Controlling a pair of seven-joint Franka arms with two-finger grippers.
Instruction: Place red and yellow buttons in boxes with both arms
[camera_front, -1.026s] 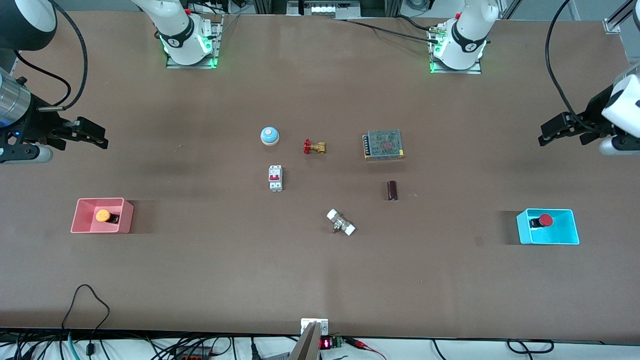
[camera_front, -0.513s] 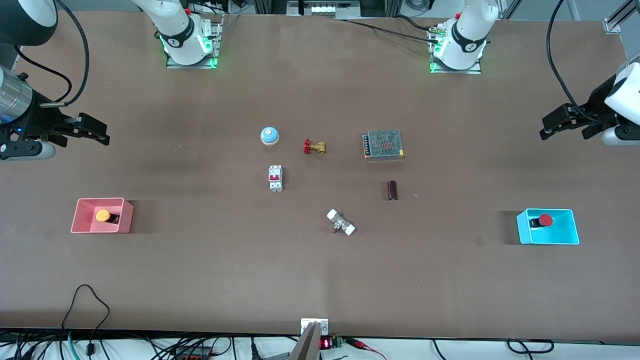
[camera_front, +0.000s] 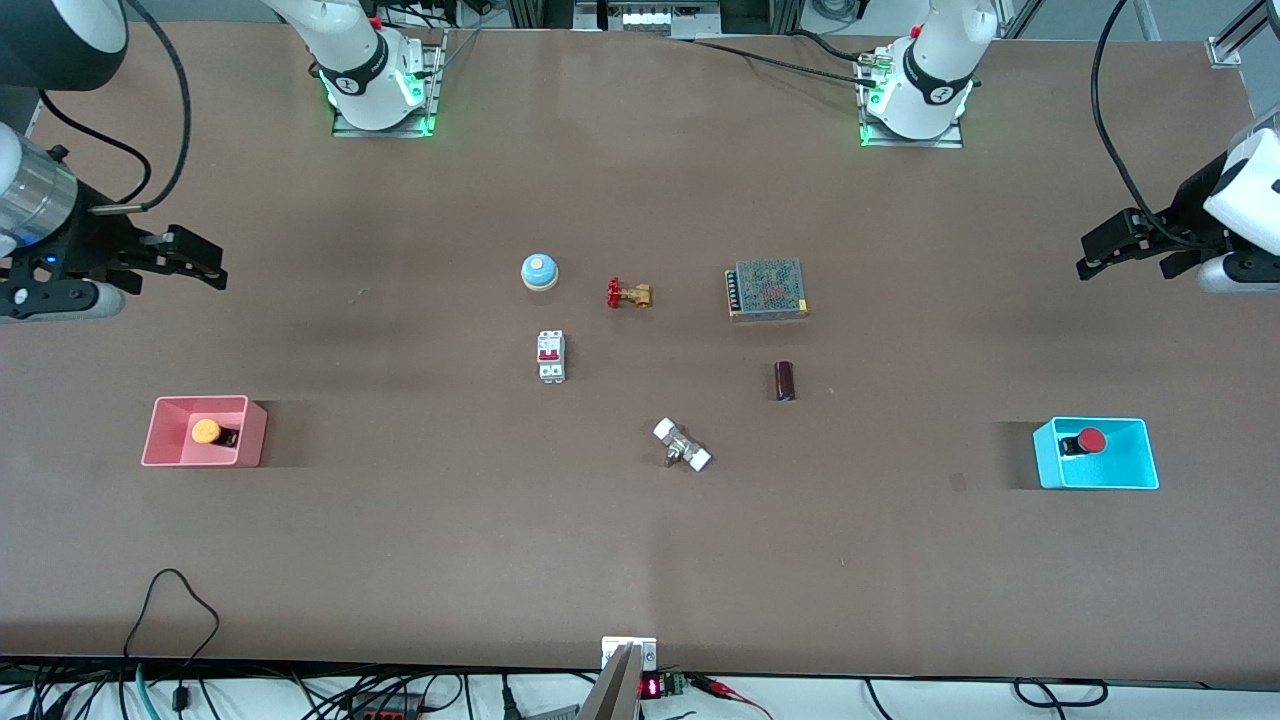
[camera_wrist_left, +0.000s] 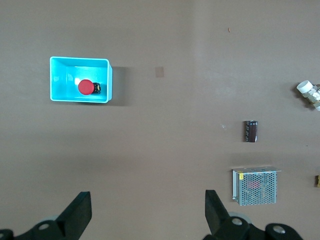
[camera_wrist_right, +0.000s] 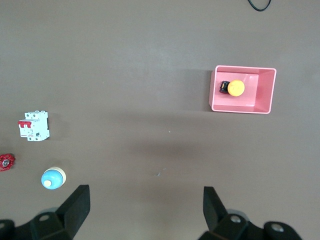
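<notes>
Left gripper (camera_front: 1092, 261) jaws wide apart, empty, above table | right gripper (camera_front: 212, 272) same | both buttons boxed

- No word, brand name or label can be read on any object.
- Small display (camera_front: 650, 687) at the lower centre edge of the front view: red lit digits, value not legible.
- Black bands on both arm bases (camera_front: 352, 82) (camera_front: 938, 92), top of the front view: a small white round mark on each, too small to read.
</notes>
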